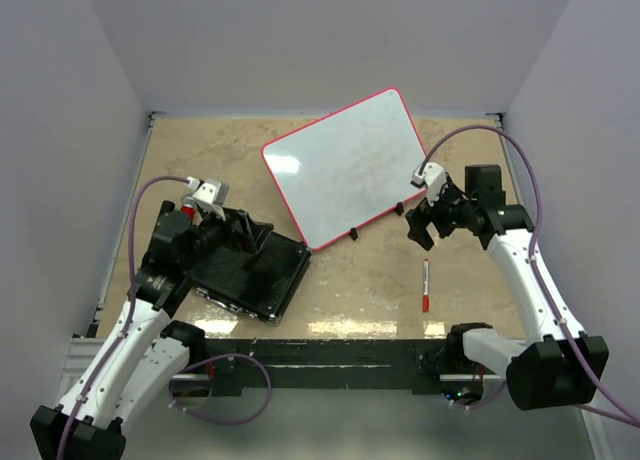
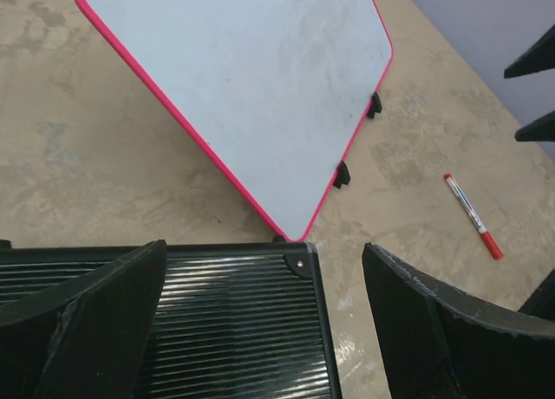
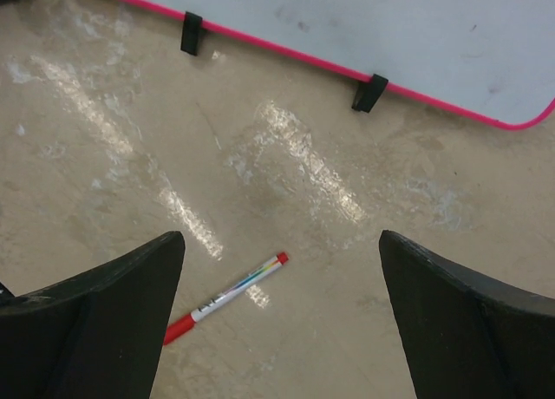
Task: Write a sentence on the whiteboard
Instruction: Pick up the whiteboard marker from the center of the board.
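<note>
1. Whiteboard (image 1: 345,165) lies flat on the surface (image 1: 350,300), toward the far side and turned at an angle. It has a red rim and a white face with faint grey smears.
2. Two black clips (image 1: 353,234) sit on the edge that faces the right arm.
3. Left fingers (image 2: 87,330) are spread wide and hold nothing, above the black ribbed slab (image 2: 234,330). The slab's corner is just beside the board's near corner; cannot tell if they touch.
4. Right fingers (image 3: 95,321) are spread wide and empty, over bare surface near the clipped edge.
5. Red-ended marker (image 3: 227,297) lies loose on the surface, apart from the board.
</note>
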{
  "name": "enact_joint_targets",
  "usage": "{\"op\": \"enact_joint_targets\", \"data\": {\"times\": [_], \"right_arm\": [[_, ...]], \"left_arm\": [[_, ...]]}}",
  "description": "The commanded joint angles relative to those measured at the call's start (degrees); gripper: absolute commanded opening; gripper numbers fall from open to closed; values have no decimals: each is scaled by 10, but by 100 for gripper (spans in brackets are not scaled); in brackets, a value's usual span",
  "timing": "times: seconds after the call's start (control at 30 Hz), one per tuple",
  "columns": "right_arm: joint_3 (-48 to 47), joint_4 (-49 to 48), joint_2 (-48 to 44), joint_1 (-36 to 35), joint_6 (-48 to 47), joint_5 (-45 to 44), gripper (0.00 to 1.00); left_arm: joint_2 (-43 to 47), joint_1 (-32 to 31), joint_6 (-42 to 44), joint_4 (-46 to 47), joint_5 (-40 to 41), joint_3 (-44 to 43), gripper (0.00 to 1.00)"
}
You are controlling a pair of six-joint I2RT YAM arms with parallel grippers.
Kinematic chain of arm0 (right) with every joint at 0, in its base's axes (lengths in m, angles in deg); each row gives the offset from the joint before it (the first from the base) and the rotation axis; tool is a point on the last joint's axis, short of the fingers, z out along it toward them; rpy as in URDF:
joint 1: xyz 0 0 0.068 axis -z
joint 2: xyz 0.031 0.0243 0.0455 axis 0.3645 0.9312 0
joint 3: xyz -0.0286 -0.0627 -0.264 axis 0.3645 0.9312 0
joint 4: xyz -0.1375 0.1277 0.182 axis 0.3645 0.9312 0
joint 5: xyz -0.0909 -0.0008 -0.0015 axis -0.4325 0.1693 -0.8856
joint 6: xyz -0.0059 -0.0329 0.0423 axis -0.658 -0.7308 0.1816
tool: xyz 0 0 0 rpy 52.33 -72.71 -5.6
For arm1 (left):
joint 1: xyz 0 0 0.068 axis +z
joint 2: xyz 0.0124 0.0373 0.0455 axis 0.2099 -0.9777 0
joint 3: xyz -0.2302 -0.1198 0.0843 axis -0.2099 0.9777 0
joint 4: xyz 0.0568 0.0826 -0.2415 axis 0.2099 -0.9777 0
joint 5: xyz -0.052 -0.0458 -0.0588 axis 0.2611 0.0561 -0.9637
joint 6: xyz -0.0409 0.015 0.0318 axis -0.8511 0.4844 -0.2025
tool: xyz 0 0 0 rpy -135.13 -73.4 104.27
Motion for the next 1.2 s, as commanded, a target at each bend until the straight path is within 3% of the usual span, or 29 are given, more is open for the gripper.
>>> {"op": "enact_joint_targets", "data": {"times": [0.0,0.2,0.4,0.73,0.83,1.17], "right_arm": [[-39,75,29,2,-74,-80,99],[12,69,106,-2,-83,-130,93],[39,36,174,-22,-40,-186,80],[52,-1,276,-52,-20,-212,66],[52,7,291,-55,-24,-211,60],[63,45,291,-72,-33,-218,55]], "left_arm": [[22,-14,-43,-23,-55,-13,98],[64,-16,-79,-27,-75,29,98],[73,-17,-92,-23,-82,42,97],[64,-17,-92,-19,-88,52,97],[64,-17,-92,-10,-99,55,97],[60,-17,-93,2,-118,58,96]]}}
